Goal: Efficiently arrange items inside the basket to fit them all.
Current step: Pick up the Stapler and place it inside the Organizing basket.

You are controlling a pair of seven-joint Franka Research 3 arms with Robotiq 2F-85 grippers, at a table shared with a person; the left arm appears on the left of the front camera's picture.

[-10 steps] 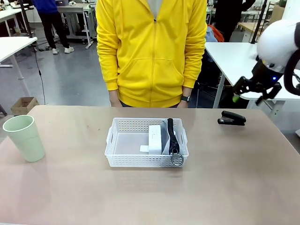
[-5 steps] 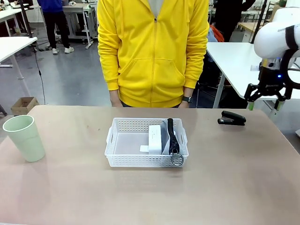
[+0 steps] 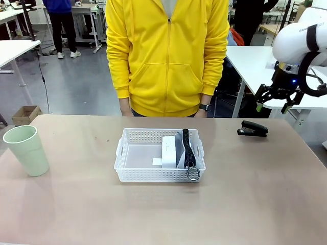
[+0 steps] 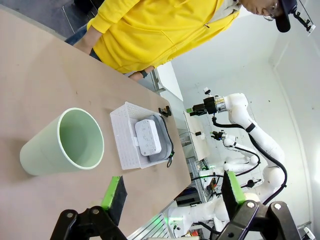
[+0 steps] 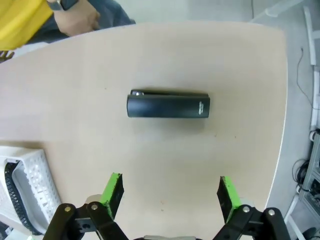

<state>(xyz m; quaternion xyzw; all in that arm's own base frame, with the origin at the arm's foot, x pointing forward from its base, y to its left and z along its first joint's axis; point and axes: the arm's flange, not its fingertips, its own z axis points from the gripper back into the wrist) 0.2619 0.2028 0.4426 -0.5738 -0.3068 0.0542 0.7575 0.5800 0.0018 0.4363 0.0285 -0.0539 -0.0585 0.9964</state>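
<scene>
Right gripper [image 3: 273, 105] leftward (above oblong stapler [image 3: 253, 129])

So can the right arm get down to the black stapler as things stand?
Probably yes: the right tool is open above the black stapler, which lies alone on the table, with nothing between them.

**White perforated plastic basket [image 3: 153, 175]: left half free**

A small white box [image 3: 168, 148] and grey strapped pouch [image 3: 187, 148] crowd its right half. Bare tabletop [image 3: 163, 214] rings it. A black stapler [image 3: 253, 129] lies well right, a pale green cup [image 3: 26, 150] far left, and a yellow-jacketed person [image 3: 166, 56] stands behind.
</scene>
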